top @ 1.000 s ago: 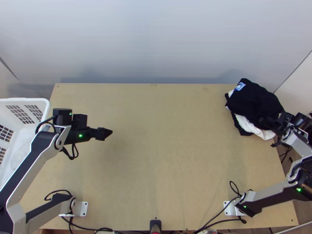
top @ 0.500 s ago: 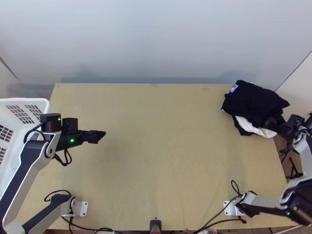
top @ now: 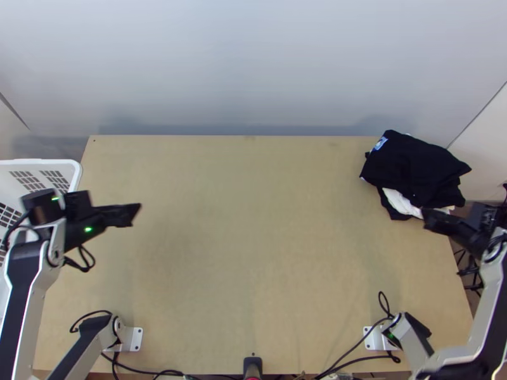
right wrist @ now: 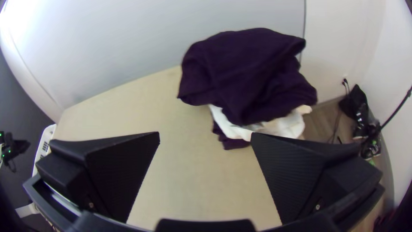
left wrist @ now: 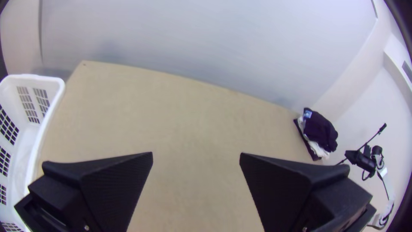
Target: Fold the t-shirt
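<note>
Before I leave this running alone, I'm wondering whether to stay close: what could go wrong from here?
The dark garment, piled over white cloth, seems to reach past the right edge of the table, so it might slide off. The right gripper has its fingers open near that pile and could snag a layer. The left arm appears over or beside the white basket and may bump its rim.

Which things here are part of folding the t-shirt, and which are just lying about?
Job:
- dark cloth, heaped, probably the t-shirt
- left gripper, open
- right gripper, open
- table, the likely folding surface

Apparently lying about:
- white cloth under the dark one
- white basket at the table's left
</note>
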Controlling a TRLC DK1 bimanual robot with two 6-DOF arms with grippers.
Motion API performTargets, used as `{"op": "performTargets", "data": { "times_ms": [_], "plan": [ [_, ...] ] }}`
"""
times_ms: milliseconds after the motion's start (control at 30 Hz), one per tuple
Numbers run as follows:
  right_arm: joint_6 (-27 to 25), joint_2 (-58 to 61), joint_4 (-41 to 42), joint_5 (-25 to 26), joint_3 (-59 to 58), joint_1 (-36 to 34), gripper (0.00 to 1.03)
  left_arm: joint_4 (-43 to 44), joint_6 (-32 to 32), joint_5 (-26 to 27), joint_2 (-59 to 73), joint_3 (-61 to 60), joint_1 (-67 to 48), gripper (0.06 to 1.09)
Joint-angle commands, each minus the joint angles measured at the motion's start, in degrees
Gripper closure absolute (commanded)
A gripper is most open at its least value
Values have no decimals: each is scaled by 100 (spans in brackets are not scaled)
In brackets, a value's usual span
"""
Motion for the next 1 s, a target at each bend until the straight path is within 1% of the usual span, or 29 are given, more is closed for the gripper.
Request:
{"op": "performTargets", "data": {
  "times_ms": [0,33,67,167,233,367,433,500,633,700,800,833,900,967],
  "plan": [
    [884,-1204,684,90,-416,1452,4,604,150,-50,-616,-192,1080,10],
    [1148,-1327,1018,231,-495,1769,4,700,150,-85,-739,-288,1133,10],
    [1279,-1423,1308,433,-574,2129,4,779,150,-173,-853,-394,1142,10],
    [1359,-1617,2037,1347,-873,3298,4,1157,150,-340,-1248,-903,1116,10],
    [1367,-1687,2775,1945,-1216,3878,4,1658,150,-463,-1556,-1440,1001,10],
    [1315,-1731,4305,2366,-2183,4186,4,2959,142,-1061,-1872,-2486,755,10],
    [1192,-1757,5034,2569,-2736,4300,4,3627,142,-1096,-2031,-2995,755,10],
    [1148,-1784,5720,2736,-3237,4432,4,4110,150,-1105,-2277,-3470,755,10],
    [1130,-1784,6282,3281,-3694,4669,4,5095,71,-1201,-2663,-4287,632,10],
    [1130,-1766,6801,3316,-3967,4669,4,5534,186,-1228,-2866,-4648,562,10],
    [1077,-1731,7319,3342,-4248,4634,4,5587,282,-1245,-3516,-5034,553,10],
    [1068,-1775,7398,3360,-4301,4590,4,5438,309,-1254,-3850,-5131,553,10],
    [1060,-1951,7530,3360,-4450,4467,4,4726,309,-1298,-4439,-5131,535,10],
    [1060,-2258,7530,3360,-4608,4414,4,4233,309,-1298,-5037,-5131,553,10]
  ]
}}
